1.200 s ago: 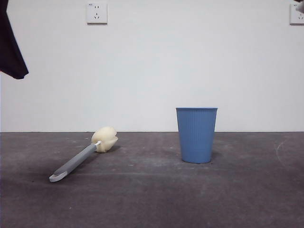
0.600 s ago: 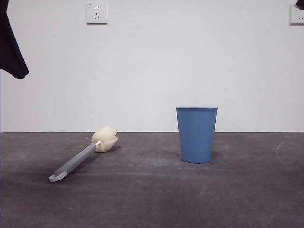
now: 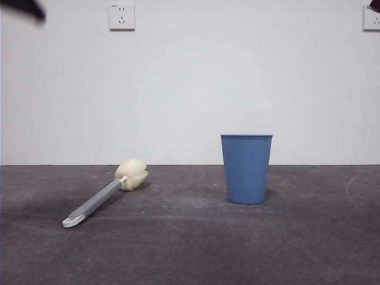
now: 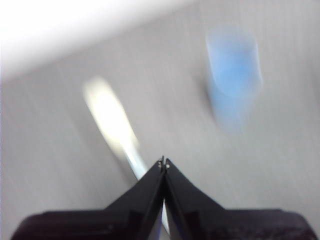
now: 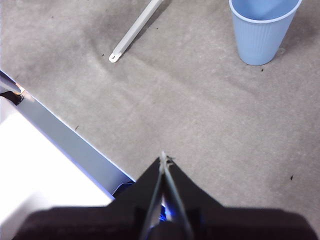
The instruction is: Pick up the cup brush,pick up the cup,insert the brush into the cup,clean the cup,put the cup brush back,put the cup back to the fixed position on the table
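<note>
The cup brush [image 3: 104, 195] lies on the table [image 3: 190, 249] at the left, its cream-yellow sponge head [image 3: 132, 173] toward the wall and its white looped end nearest the camera. The sky-blue cup [image 3: 246, 168] stands upright right of centre. My left gripper [image 4: 163, 163] is shut and empty, high above the table; its view is blurred, with the brush [image 4: 111, 117] and the cup [image 4: 232, 75] as smears. My right gripper [image 5: 163, 157] is shut and empty, high above the table, with the cup [image 5: 262, 31] and the brush handle [image 5: 134, 31] far ahead.
A white wall with two sockets [image 3: 122, 16] stands behind the table. The table's near edge and a white surface [image 5: 45, 165] beyond it show in the right wrist view. Dark arm tips show at both top corners [image 3: 24, 7] of the front view.
The dark arm at the front view's left edge has risen almost out of the picture; only a tip stays at the top left corner. The brush and the cup have not moved.
</note>
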`<action>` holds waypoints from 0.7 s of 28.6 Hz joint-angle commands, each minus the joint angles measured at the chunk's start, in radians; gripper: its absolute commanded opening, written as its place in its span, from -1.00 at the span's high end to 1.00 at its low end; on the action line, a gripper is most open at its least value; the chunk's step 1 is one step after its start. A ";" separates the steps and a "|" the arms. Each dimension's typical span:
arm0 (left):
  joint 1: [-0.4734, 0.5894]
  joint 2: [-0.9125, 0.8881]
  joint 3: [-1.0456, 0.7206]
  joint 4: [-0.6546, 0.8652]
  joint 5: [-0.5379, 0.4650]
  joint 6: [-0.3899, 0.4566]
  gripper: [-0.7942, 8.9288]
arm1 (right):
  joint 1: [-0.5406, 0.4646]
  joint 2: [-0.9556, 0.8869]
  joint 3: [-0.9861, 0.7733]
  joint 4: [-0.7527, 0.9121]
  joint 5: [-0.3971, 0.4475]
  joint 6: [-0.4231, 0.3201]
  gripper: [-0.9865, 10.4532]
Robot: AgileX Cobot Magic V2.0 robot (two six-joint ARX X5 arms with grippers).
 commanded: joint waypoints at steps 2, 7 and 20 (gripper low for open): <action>0.200 -0.101 -0.005 0.224 0.013 0.061 0.84 | 0.001 -0.002 -0.001 0.002 0.003 0.010 0.83; 0.344 -0.241 -0.047 0.248 -0.008 0.154 0.84 | 0.001 -0.002 -0.001 0.002 0.003 0.010 0.83; 0.437 -0.499 -0.587 0.552 -0.003 -0.036 0.84 | 0.001 -0.002 -0.001 0.002 0.003 0.010 0.83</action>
